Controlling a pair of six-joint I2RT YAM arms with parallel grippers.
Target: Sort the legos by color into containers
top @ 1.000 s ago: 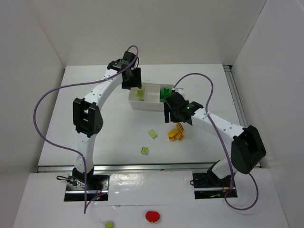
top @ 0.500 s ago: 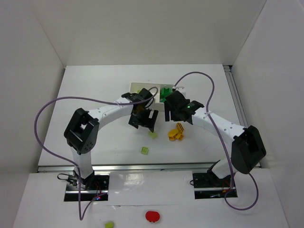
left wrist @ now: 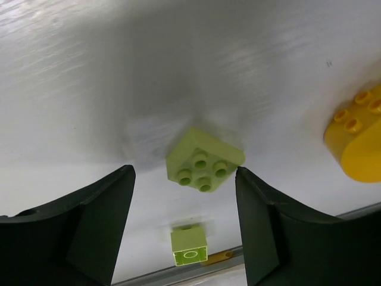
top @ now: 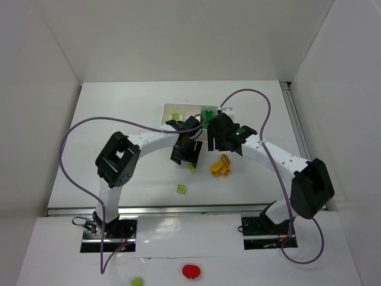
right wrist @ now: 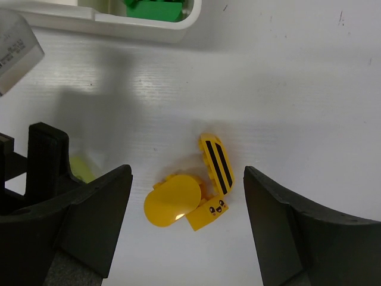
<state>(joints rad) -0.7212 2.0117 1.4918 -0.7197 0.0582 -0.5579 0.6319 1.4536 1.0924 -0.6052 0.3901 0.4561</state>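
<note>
Top external view: both arms are reaching over the white table (top: 119, 119), just in front of the white tray (top: 169, 108).
From where I'm standing, the left gripper (left wrist: 184, 171) is hanging over a pale lime lego (left wrist: 203, 162), fingers spread wide, the brick lying studs-up between them and touching neither; a second lime lego (left wrist: 189, 246) is lying nearer the arm bases; the right gripper (right wrist: 187, 173) is hovering, fingers likewise spread, above the orange-yellow legos (right wrist: 190, 199), one showing black stripes; dark green legos (right wrist: 153, 9) are sitting in the tray's right-hand compartment; a third lime lego (top: 175, 115) is sitting in the left one.
</note>
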